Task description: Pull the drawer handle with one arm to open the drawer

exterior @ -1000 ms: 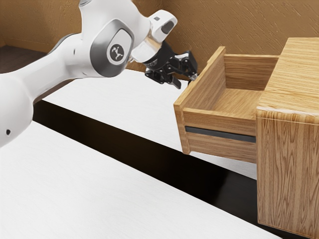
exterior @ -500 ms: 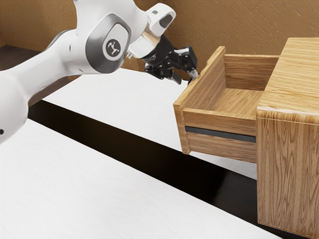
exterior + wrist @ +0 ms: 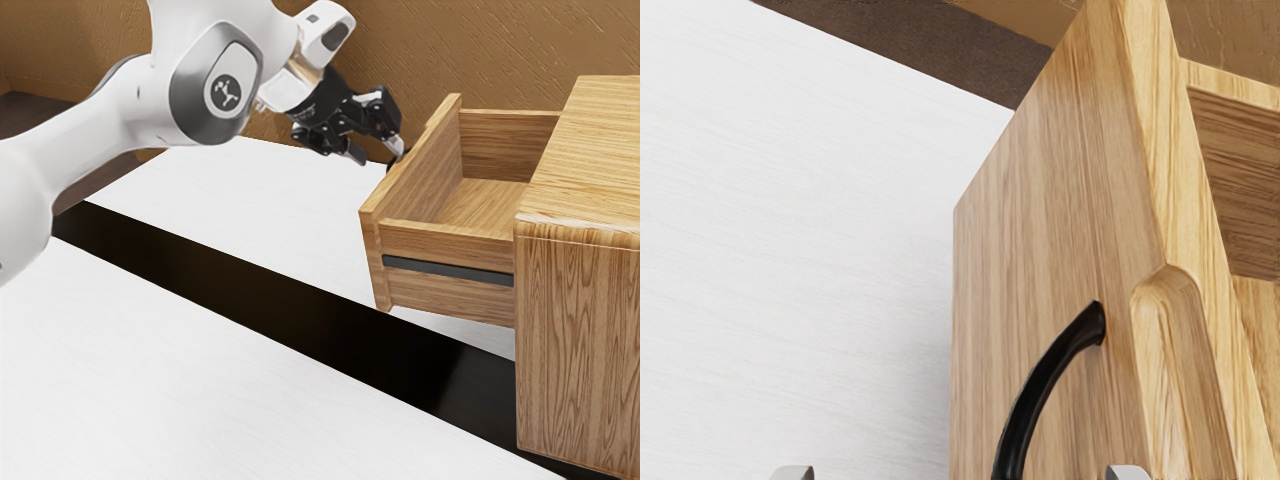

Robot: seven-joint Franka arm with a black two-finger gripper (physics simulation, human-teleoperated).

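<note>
A wooden cabinet stands at the exterior view's right, and its top drawer is slid well out and holds nothing. My black gripper hovers at the far end of the drawer front, on its outer side. Its fingers stand apart, open. In the wrist view the curved black handle sits on the drawer front, just ahead of my hand and between the two grey finger pads. Neither pad touches the handle.
The cabinet rests on a white tabletop. A dark gap separates it from a second white surface nearer the camera. A brown textured wall rises behind.
The drawer has slid a little back toward the cabinet. My hand has shifted slightly up and toward the exterior view's right, staying by the drawer front.
</note>
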